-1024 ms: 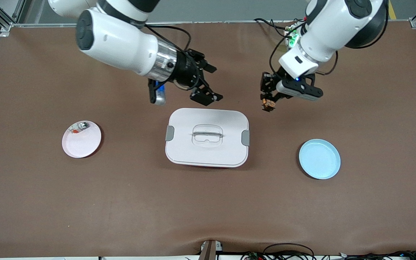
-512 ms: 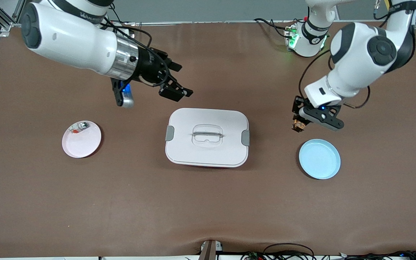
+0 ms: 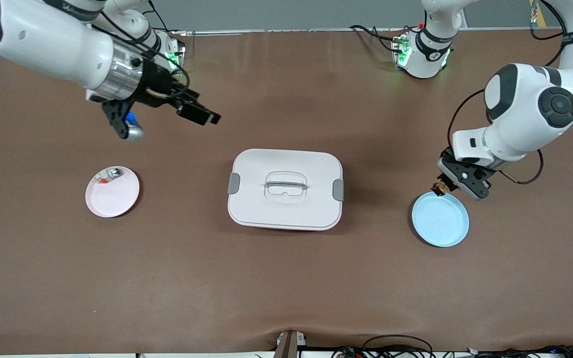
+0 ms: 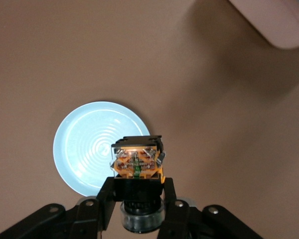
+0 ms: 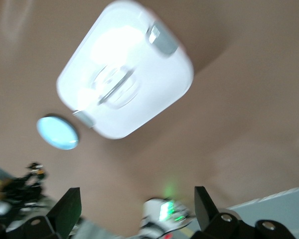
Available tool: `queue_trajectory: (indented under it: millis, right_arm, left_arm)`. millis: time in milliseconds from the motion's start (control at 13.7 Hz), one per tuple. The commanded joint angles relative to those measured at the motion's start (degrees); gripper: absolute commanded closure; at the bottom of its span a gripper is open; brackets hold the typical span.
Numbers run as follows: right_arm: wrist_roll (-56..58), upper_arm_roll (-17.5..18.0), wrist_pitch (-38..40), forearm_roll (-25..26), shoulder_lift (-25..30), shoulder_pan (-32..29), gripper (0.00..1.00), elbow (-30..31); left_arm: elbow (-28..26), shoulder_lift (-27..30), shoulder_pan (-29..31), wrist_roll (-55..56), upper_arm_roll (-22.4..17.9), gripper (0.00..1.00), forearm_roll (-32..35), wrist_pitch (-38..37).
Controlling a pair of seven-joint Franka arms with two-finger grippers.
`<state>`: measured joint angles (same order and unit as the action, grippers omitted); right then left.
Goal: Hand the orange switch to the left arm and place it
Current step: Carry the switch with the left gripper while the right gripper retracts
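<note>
My left gripper [image 3: 441, 189] is shut on the orange switch [image 3: 437, 188], a black block with an amber face, and holds it over the rim of the light blue plate [image 3: 439, 219]. In the left wrist view the switch [image 4: 137, 163] sits between the black fingers [image 4: 102, 199], with the blue plate [image 4: 89, 144] below it. My right gripper [image 3: 201, 114] is open and empty, up over the bare table toward the right arm's end, apart from the white box [image 3: 285, 189]. The right wrist view shows the box [image 5: 124, 69] and the wide-apart fingers [image 5: 69, 206].
A pink plate [image 3: 112, 194] lies toward the right arm's end and holds a small silver-green piece [image 3: 111, 173]. The box stands mid-table between the two plates. A brown mat [image 3: 286, 278] covers the table. The blue plate also shows in the right wrist view [image 5: 57, 132].
My left gripper carried the switch from beside the box toward the left arm's end, down to the blue plate's rim. My right arm drew back toward its own end, away from the box.
</note>
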<state>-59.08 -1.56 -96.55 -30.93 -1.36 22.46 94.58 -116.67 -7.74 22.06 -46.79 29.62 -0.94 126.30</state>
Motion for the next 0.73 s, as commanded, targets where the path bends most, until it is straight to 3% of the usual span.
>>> queue_trajectory:
  millis: [0,220,439,659]
  right_arm:
    - [11.6,0.9,2.8,8.0,3.5,-2.9,0.0,3.7]
    - [28.1,0.8,3.3,15.3,4.8,-7.4,0.0,5.6]
    - [46.6,0.9,2.4,19.1,4.3,-15.2,0.0,5.6]
    - [55.8,0.9,1.0,22.9,3.0,-20.9,0.0,5.2]
  left_arm:
    - [0.4,-2.8,3.4,-10.6,0.6,1.0,2.5,2.5]
    - [0.2,-6.8,5.9,-20.8,0.6,1.0,3.7,6.7]
    - [0.2,-10.8,7.1,-31.1,0.3,1.0,4.1,12.0]
    - [0.2,-13.5,7.3,-38.9,0.4,1.0,11.3,16.2]
